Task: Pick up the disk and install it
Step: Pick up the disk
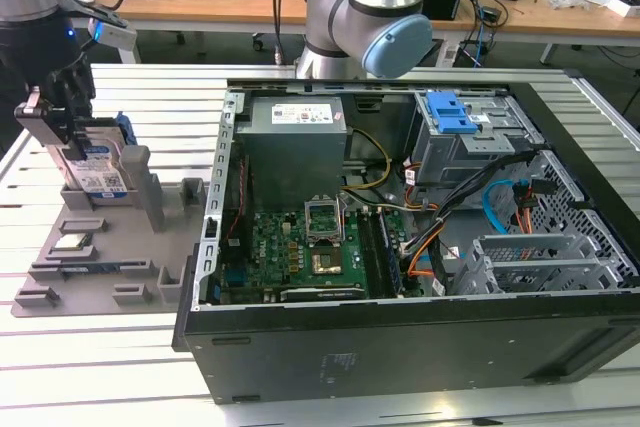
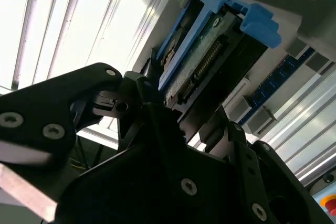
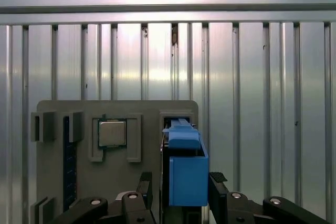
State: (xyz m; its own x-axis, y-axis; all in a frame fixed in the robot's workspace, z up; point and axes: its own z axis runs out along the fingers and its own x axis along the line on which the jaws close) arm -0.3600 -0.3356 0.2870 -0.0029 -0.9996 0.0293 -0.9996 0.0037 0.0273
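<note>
Ribbed aluminium slats form the surface (image 1: 110, 372), with cluttered desks beyond its far edge. At the exterior view's right lies an open computer case (image 1: 400, 342); at its left sits a grey parts holder (image 1: 150, 247) with a small square chip (image 3: 112, 133) in one recess. The disk (image 1: 97, 175) stands on edge in a slot of that holder, and its blue bracket faces the camera in the first wrist view. The gripper (image 1: 50, 122) is down over the disk's upper end, with the jaws on either side of it; I cannot tell whether they are pressing on it or standing slightly apart. I judge this to be the pick-up step, with the disk not yet out of its slot. Freeing it calls for a firm hold and a straight pull along the slot walls. The blue-latched drive cage (image 1: 455, 112) is well apart, at the case's far right.
</note>
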